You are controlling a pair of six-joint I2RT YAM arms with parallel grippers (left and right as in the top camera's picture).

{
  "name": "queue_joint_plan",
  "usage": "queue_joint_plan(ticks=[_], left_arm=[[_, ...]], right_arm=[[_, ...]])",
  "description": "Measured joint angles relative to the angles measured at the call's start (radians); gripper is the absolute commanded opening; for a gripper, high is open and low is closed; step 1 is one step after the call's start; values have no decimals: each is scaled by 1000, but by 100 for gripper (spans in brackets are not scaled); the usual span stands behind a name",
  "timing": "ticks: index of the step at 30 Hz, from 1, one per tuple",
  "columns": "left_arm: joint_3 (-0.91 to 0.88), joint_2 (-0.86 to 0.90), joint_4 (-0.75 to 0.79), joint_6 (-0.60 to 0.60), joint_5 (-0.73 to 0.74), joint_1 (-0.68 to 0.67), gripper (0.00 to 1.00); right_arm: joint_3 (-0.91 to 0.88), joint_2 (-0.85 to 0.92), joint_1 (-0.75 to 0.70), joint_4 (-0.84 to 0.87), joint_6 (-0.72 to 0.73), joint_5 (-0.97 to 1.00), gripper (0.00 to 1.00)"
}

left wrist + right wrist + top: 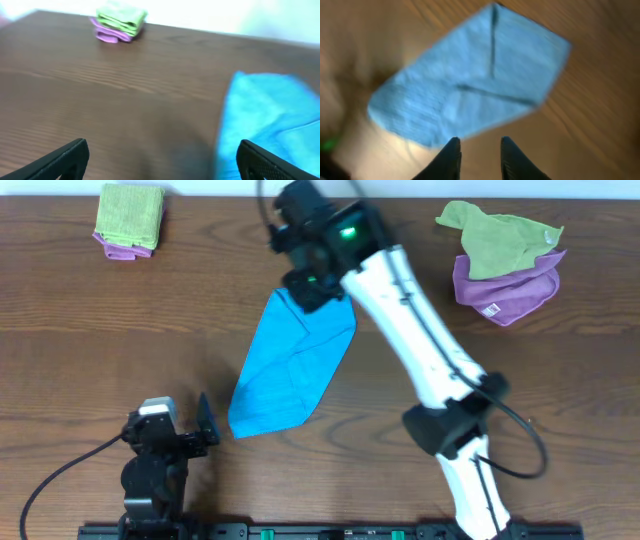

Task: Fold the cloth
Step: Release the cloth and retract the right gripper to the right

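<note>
The sky-blue cloth (290, 365) lies partly folded on the wooden table, a long slanted shape with a fold line across it. It also shows in the left wrist view (270, 110) and the right wrist view (470, 85). My right gripper (310, 288) hovers over the cloth's far end. In the right wrist view its fingers (479, 142) are apart and empty, just off the cloth's near edge. My left gripper (200, 425) is wide open and empty (160, 157), low at the front left, just left of the cloth's near corner.
A folded green cloth on a purple one (130, 220) sits at the far left corner, also in the left wrist view (120, 22). A crumpled green cloth (495, 240) lies on a purple cloth (505, 295) at the far right.
</note>
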Motion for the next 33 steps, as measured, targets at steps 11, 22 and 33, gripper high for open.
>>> queue_joint_plan(ticks=[11, 22, 33], left_arm=[[-16, 0, 74, -260, 359, 0, 95], [-25, 82, 303, -342, 562, -1, 96], [81, 527, 543, -275, 597, -73, 96]], right_arm=[[-176, -558, -68, -76, -5, 21, 45], [-832, -994, -68, 109, 113, 71, 57], [-1307, -1304, -68, 286, 261, 76, 77]])
